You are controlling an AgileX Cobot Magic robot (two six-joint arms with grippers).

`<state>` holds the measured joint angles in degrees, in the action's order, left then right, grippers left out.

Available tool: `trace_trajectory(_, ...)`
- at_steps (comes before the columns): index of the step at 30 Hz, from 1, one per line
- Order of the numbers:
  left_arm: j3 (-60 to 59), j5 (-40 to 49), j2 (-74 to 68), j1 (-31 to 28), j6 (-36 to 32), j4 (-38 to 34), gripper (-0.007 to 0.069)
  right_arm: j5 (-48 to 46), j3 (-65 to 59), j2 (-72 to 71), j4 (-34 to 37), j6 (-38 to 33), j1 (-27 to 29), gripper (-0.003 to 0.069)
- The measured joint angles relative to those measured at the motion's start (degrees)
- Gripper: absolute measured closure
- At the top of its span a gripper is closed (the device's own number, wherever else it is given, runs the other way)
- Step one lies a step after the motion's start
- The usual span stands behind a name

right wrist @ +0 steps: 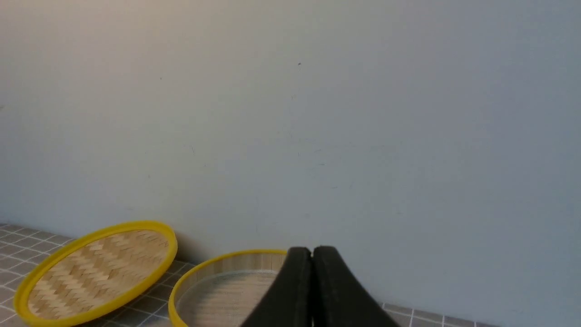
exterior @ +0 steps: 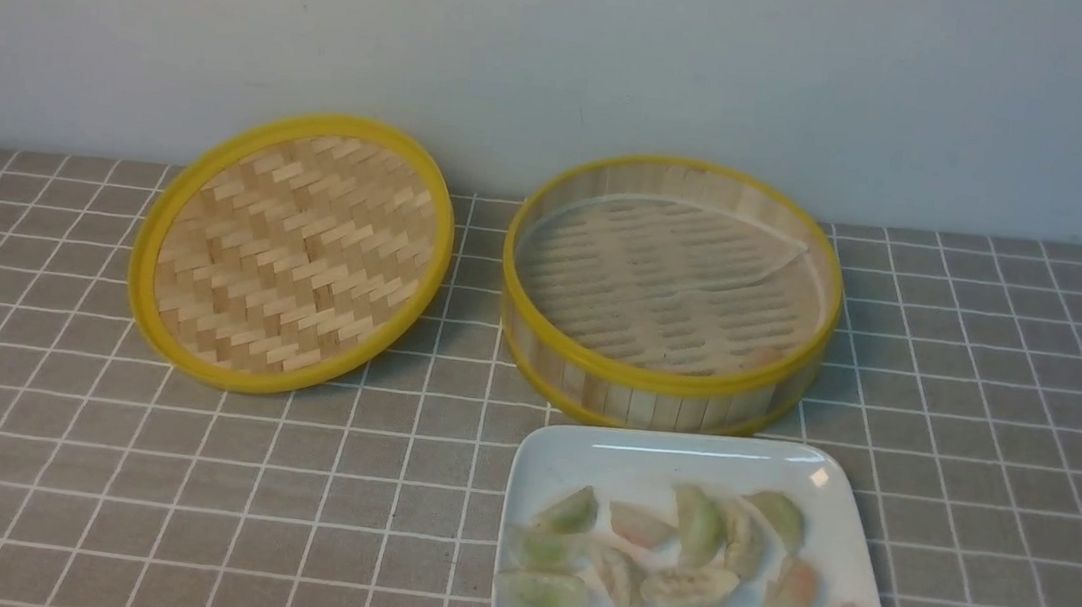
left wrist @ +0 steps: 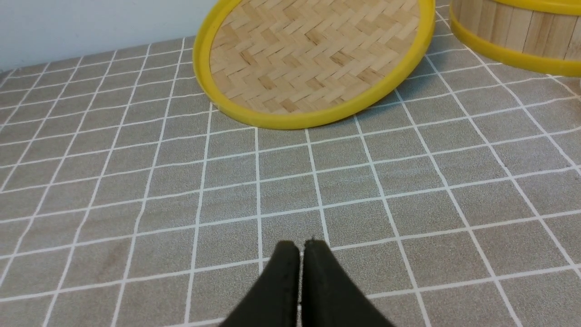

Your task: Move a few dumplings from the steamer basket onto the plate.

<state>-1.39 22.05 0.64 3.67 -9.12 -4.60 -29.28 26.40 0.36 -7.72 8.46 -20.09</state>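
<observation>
The steamer basket [exterior: 664, 377] stands at the back centre-right, its pale liner almost bare. A faint pinkish shape lies by its front rim; I cannot tell what it is. Several pale green and pinkish dumplings [exterior: 687, 590] lie on the white plate [exterior: 666, 452] just in front of the basket. Neither gripper shows in the front view. My left gripper [left wrist: 302, 245] is shut and empty, low over the cloth, short of the lid, with the basket wall [left wrist: 513, 32] further off. My right gripper [right wrist: 312, 250] is shut and empty, raised and facing the wall above the basket [right wrist: 218, 261].
The shallow woven bamboo lid [exterior: 293, 252] rests tilted to the left of the basket, and shows in both wrist views [left wrist: 313, 59] [right wrist: 95, 268]. A grey checked cloth [exterior: 180, 487] covers the table. A plain wall stands close behind the basket and lid.
</observation>
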Motion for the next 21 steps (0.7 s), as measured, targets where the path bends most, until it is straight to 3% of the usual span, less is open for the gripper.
trace_trajectory(5,0.0,0.0,0.0,0.0,0.0,0.0,0.0629,-1.5,-2.45,0.0,-0.06,0.85,0.59,0.0672)
trace_trajectory(13,0.0,0.0,0.0,0.0,0.0,0.0,0.0629,-0.69,-18.28,0.0,-0.72,1.29,13.98,0.0672)
trace_trajectory(16,0.0,0.0,0.0,0.0,0.0,0.0,0.0629,2.58,-25.83,0.0,-0.6,1.41,16.82,0.0672)
trace_trajectory(21,0.0,-0.05,0.0,0.0,0.0,0.01,0.0629,6.73,-27.42,-0.11,-0.28,2.15,18.48,0.0672)
